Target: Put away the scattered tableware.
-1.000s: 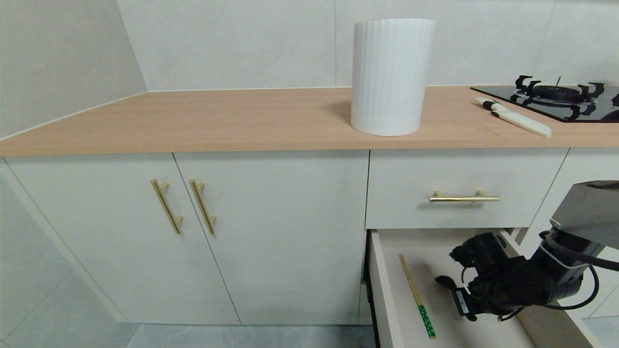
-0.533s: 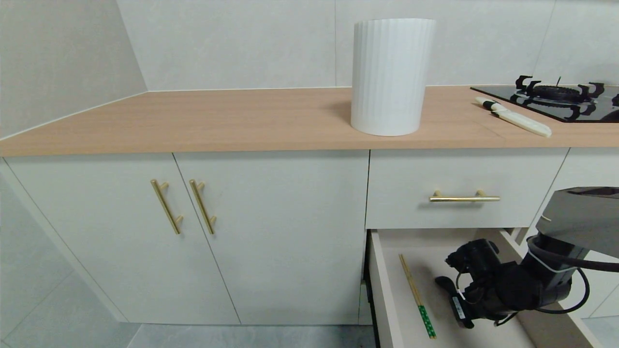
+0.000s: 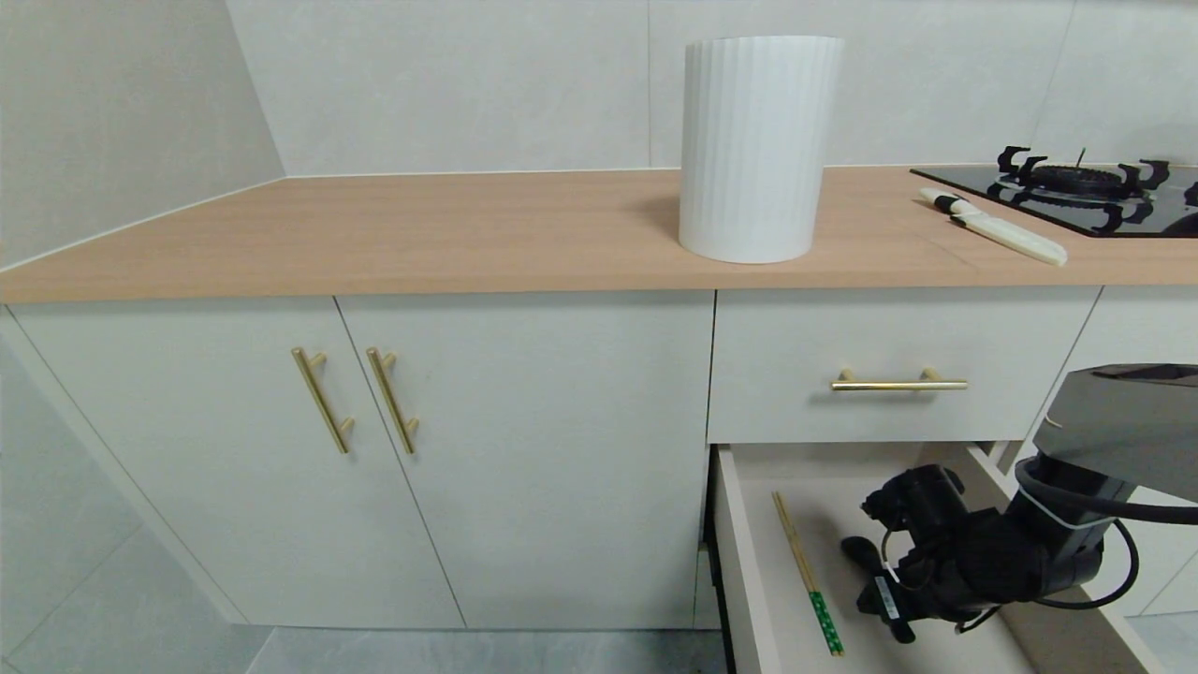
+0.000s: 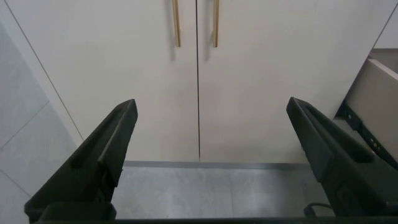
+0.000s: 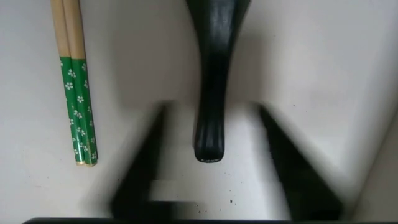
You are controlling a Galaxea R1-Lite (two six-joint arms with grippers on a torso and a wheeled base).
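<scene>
In the pulled-out lower drawer point(image 3: 739, 562) lie a pair of wooden chopsticks with green flowered ends point(image 3: 805, 571) point(image 5: 74, 93) and a black spoon point(image 3: 856, 549) point(image 5: 211, 74). My right gripper point(image 3: 880, 599) point(image 5: 211, 111) hangs low in the drawer, open, with its fingers standing either side of the spoon's handle and apart from it. A white knife point(image 3: 992, 227) rests on the wooden counter at the right, beside the hob. My left gripper point(image 4: 211, 106) is open with nothing in it, low down and facing the cabinet doors.
A tall white ribbed cylinder point(image 3: 753, 150) stands on the counter above the drawers. The black gas hob point(image 3: 1076, 192) is at the far right. A shut drawer with a brass handle point(image 3: 898, 384) sits over the open one. Two cabinet doors with brass handles point(image 3: 323, 401) are to the left.
My right arm has sunk a little lower into the drawer and shifted slightly left. It has let go of the spoon on the drawer's floor, and the chopsticks lie where they were.
</scene>
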